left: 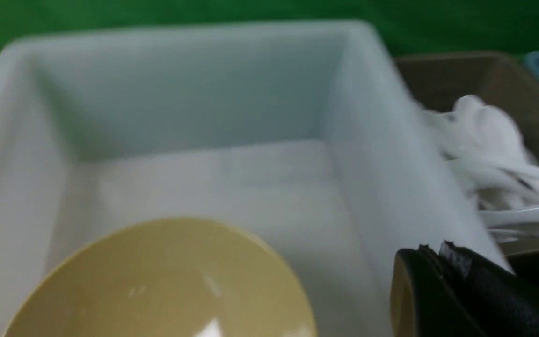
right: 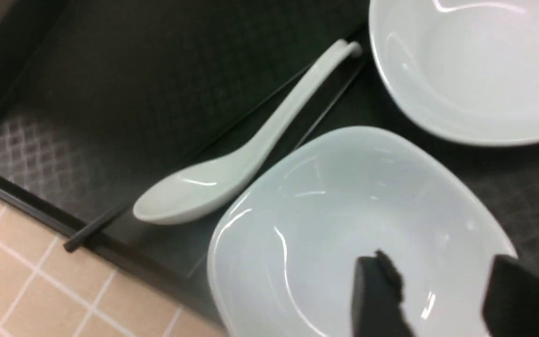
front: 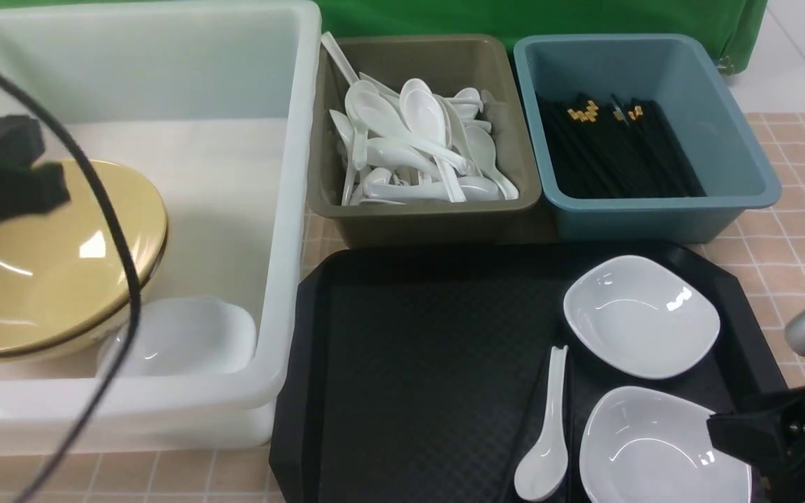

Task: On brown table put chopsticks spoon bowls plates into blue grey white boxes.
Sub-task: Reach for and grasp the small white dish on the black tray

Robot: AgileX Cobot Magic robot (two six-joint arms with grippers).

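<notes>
The left gripper (front: 25,178), jaws closed, hangs over the white box (front: 284,209), where glossy mustard bowls (front: 46,272) lean tilted beside a white plate (front: 179,339). The grey box (front: 430,220) holds a heap of white spoons (front: 416,140). The blue box (front: 654,216) holds black chopsticks (front: 619,157) with gold marks. On the black tray (front: 409,363) lie one spoon (front: 549,433) and two squarish white plates (front: 640,314). The right gripper (right: 442,290), jaws apart, hovers at the nearer one. The brown table (front: 801,237) shows a peach grid, and a green cloth (front: 514,17) hangs behind.
</notes>
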